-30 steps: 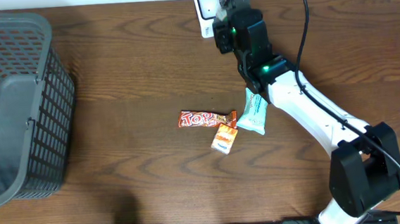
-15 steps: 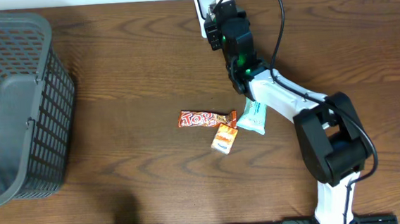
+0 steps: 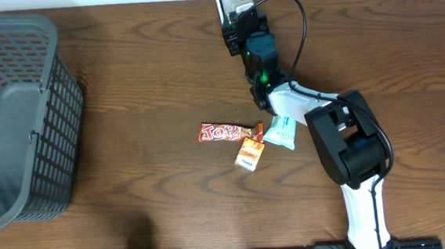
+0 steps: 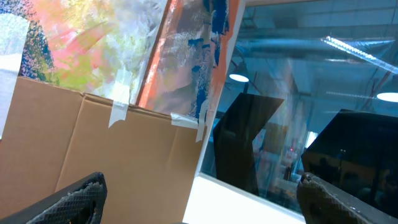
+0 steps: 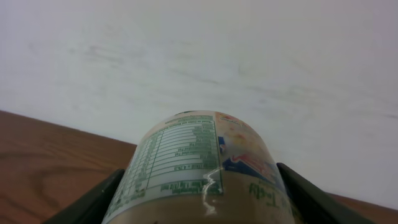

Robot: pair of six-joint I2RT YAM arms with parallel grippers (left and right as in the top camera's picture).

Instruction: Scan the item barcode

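My right gripper (image 5: 202, 208) is shut on the item (image 5: 199, 168), a rounded container with a green nutrition table and a red and blue logo on its label. Its dark fingers (image 5: 93, 202) press on both sides. No barcode shows on the visible face. From overhead the right gripper (image 3: 239, 27) sits at the table's far edge, right in front of the white scanner (image 3: 232, 0), and the item shows in part at the gripper's tip. My left gripper (image 4: 202, 208) is open and empty, pointing up at cardboard and a window.
A red candy bar (image 3: 227, 131), an orange packet (image 3: 249, 153) and a teal and white packet (image 3: 283, 131) lie mid-table near the right forearm. A grey basket (image 3: 18, 123) fills the left side. The table (image 3: 149, 82) is dark wood.
The right arm has swung left and folded in, bringing the gripper with the item closer to the white scanner. The packets on the table have not moved.
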